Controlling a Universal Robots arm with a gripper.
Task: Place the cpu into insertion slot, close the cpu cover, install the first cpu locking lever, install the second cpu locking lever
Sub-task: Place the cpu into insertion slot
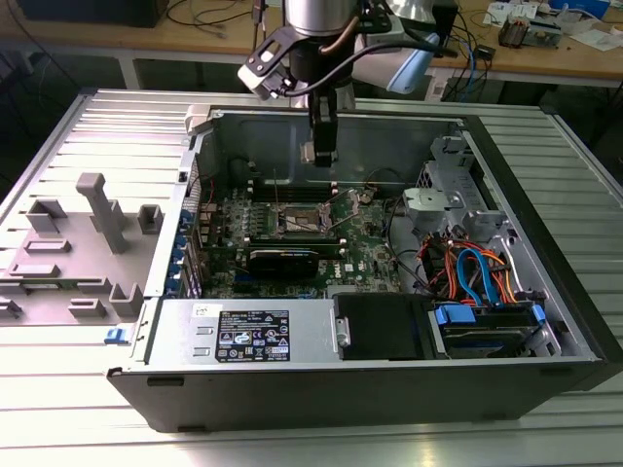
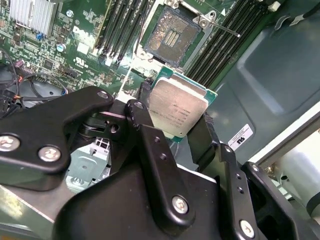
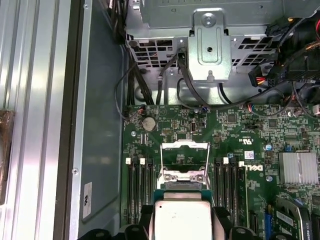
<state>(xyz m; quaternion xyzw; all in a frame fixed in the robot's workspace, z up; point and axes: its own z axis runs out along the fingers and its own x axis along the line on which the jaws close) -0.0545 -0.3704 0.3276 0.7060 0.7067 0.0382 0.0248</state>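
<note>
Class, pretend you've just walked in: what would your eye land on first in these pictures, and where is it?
First, the silvery cpu clamped in the black gripper, hanging above the green motherboard. Close by, the insertion slot lies uncovered. In the exterior view, blue and orange cables brighten the open computer case at that view's right.

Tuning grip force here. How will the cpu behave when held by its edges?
Probably stiff: the cpu sits in the claw with no visible bend. Its smooth metal top and thin edges suggest it may slip under a loose grip. Being thin, it is likely light for its size.
</note>
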